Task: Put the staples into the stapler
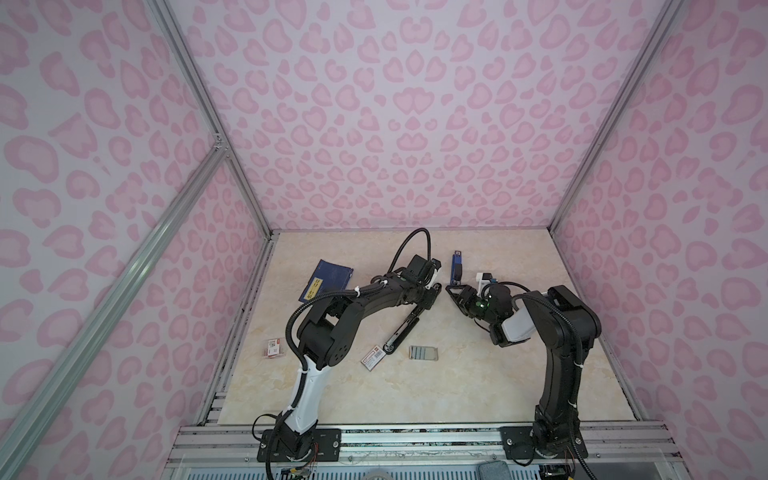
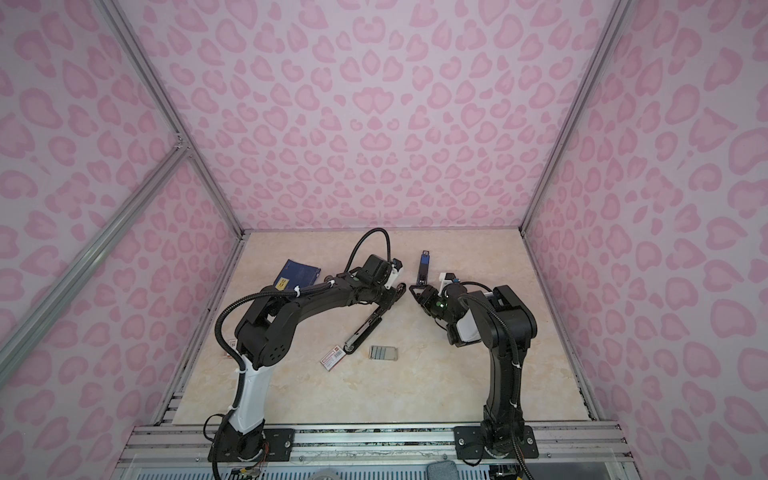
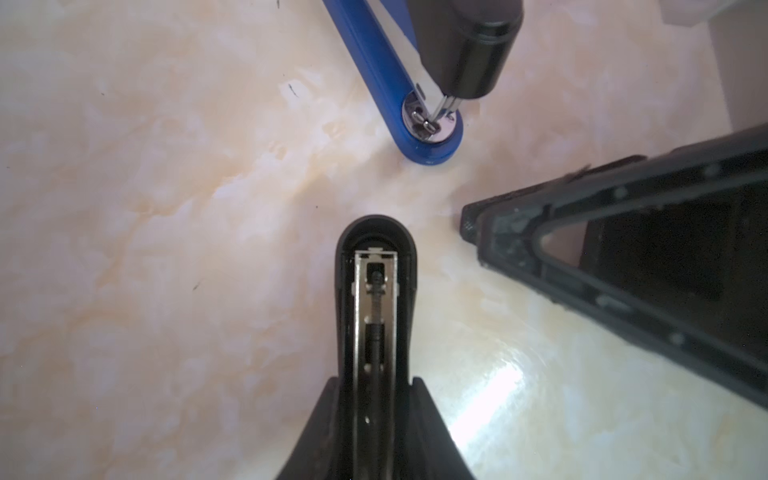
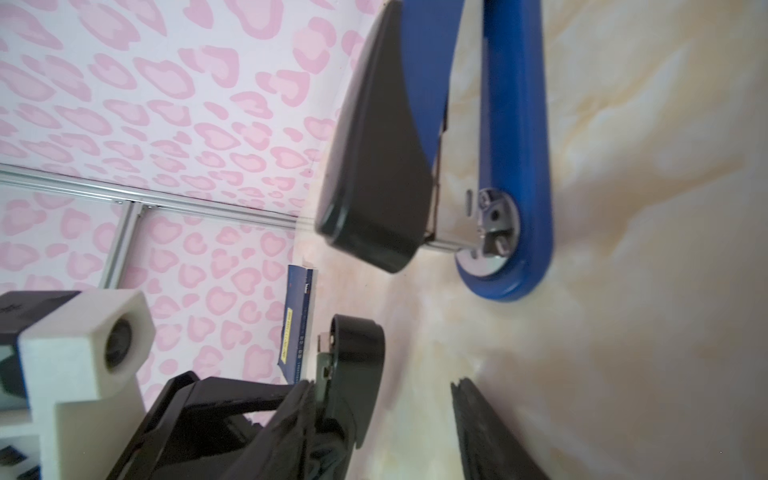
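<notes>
A black stapler [image 1: 405,328] lies opened out on the marble tabletop, one long part flat and pointing toward the front. My left gripper [image 1: 432,293] is shut on its other part [image 3: 376,291], whose metal channel and spring rod face the left wrist camera. The staples [image 1: 423,353], a small silvery ribbed rectangle, lie flat near the stapler's front end, away from both grippers. My right gripper [image 1: 451,289] stands open just right of the held tip [image 4: 357,353]. Bare table shows between that tip and one right finger [image 4: 478,424].
A blue stapler [image 1: 457,266] lies behind the grippers, its nose [image 3: 432,133] close to them. A dark blue booklet [image 1: 326,284] sits at the back left. One red-and-white box [image 1: 372,356] lies beside the black stapler's front end, another [image 1: 274,347] at the left edge.
</notes>
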`<state>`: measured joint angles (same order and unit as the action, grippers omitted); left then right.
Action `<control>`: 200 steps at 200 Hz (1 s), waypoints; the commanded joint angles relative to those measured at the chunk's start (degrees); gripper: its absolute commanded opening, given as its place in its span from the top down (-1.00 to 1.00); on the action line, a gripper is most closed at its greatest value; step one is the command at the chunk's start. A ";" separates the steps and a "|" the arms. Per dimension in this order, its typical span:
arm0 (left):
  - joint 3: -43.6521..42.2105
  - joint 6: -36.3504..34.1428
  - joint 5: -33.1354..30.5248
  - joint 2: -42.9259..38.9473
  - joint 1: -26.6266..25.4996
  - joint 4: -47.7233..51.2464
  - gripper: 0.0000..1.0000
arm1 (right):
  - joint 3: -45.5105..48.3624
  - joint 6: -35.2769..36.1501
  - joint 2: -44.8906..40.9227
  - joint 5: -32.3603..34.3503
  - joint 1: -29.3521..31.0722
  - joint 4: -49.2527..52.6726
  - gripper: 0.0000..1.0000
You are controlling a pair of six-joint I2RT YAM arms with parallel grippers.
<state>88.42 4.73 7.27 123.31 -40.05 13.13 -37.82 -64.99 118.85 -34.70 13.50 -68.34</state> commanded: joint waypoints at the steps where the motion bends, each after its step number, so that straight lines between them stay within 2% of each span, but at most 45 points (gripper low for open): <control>1: -0.09 -0.08 1.47 -1.16 -0.20 -2.39 0.75 | -0.44 -3.37 1.36 -2.13 1.01 -7.97 -0.13; 110: -0.36 0.10 3.19 -1.07 -1.16 -3.10 0.75 | -3.75 -5.27 4.88 -1.93 2.87 -8.10 -0.23; 128: -0.27 0.16 3.10 -0.96 -1.26 -2.98 0.71 | -4.23 -5.06 4.90 -1.61 2.92 -7.67 -0.07; 162: -0.18 0.24 2.59 -0.84 -1.26 -2.42 0.44 | -4.66 -3.62 5.51 -1.21 2.62 -6.82 0.20; 200: -1.35 0.60 0.49 -2.65 -1.26 -2.47 0.29 | -4.59 -2.41 5.65 -1.03 2.37 -6.63 0.33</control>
<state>87.77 5.02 8.93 122.74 -41.25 11.86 -42.22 -69.12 124.09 -35.57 15.92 -73.45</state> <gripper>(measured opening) 0.348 0.351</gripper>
